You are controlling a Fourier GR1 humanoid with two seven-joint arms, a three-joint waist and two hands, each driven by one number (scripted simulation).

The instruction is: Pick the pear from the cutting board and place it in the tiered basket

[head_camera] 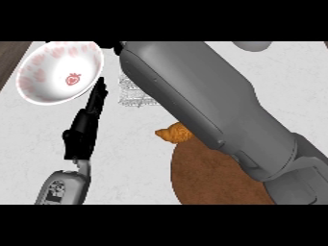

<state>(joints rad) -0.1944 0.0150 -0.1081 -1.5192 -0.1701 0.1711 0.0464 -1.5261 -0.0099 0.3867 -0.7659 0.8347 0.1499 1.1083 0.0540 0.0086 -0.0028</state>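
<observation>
The left hand (88, 122) stood at the view's left with fingers straight and together, their tips just beside the rim of a white bowl (58, 72) printed with strawberries; it held nothing. The right forearm (209, 110) crossed the middle of the view, and its hand was hidden past the top edge, so I cannot tell its state. It covered most of the wire basket (134, 93) and part of the round brown cutting board (212, 180). The orange-brown thing (173, 133) at the board's far edge was a croissant, not the pear. All rested on a pale worktop (24, 158).
</observation>
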